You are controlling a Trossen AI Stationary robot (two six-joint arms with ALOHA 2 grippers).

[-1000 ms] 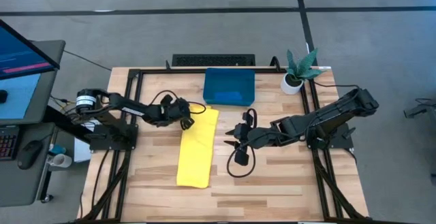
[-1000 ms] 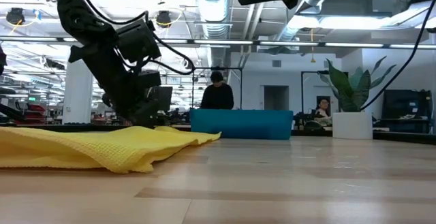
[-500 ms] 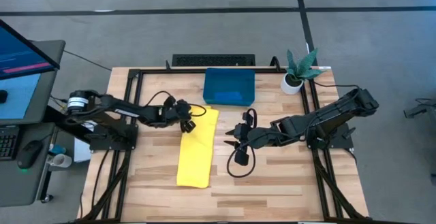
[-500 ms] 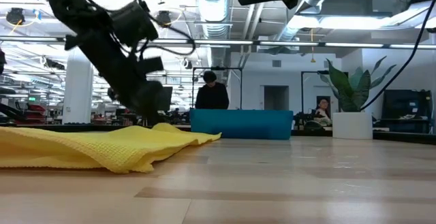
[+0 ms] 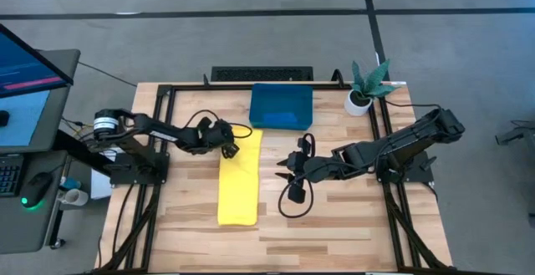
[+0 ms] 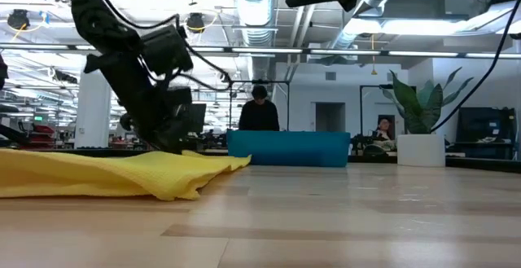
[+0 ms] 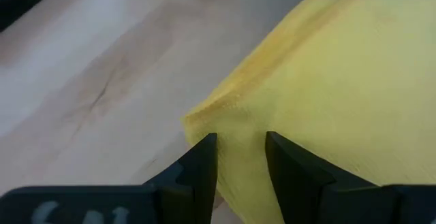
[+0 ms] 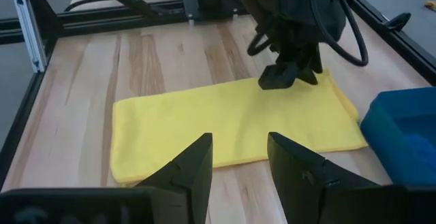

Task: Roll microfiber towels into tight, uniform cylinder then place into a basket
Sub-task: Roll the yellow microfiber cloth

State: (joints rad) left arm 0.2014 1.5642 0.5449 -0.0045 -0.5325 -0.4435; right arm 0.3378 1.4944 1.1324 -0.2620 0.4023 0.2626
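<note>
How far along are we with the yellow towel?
Done: the yellow towel lies folded into a long strip. In hand: the left gripper is at the strip's corner near the basket; the right gripper waits beside it. Left: rolling and placing it in the basket.
</note>
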